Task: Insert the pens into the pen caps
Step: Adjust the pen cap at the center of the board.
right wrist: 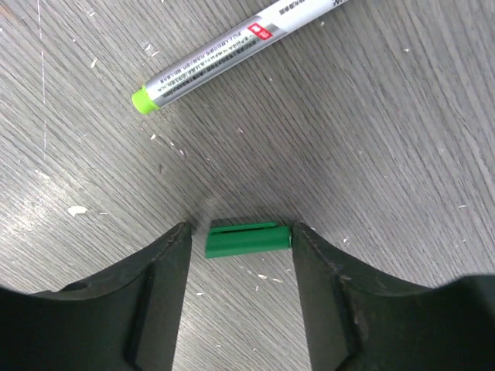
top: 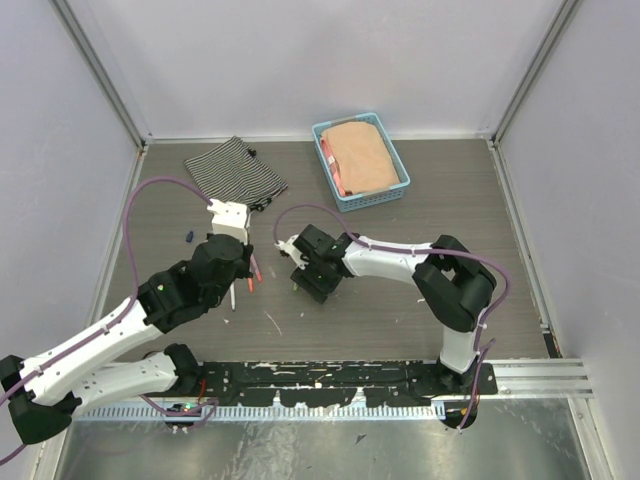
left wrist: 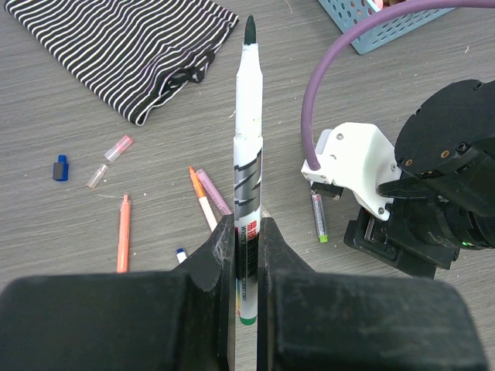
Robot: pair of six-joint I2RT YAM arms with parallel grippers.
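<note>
Pen, white-bodied with a dark green tip: clamped between the left gripper's fingers, which sit narrow and pressed flat on the lower barrel. Tip reaching far past the fingertips, green tail end just behind them. Looks ready as the insertion half of the pairing.

Loose on the table, beyond and to one side of those fingers:
- an orange pen
- an orange-and-white pen lying against a pink pen
- further out, a pink cap and a blue cap

Judged step: picking up the matching cap. Green cap lying flat on the table between the right gripper's fingers, lengthwise across the gap. Fingers about half open and straddling it, with one end against one finger and a thin gap showing at the other. Not yet gripped. Ahead of the fingertips and well apart from them, a lime-ended pen, untouched.

Next move, as a judgement: close fully on the cap and lift it. Then turn its open mouth towards the dark green tip and line both arms up closely before pushing.

Risks: cap squirting out sideways as the fingers meet it, or a grip by the two ends leaving the mouth covered by a finger. Cannot tell which end is the open one.
</note>
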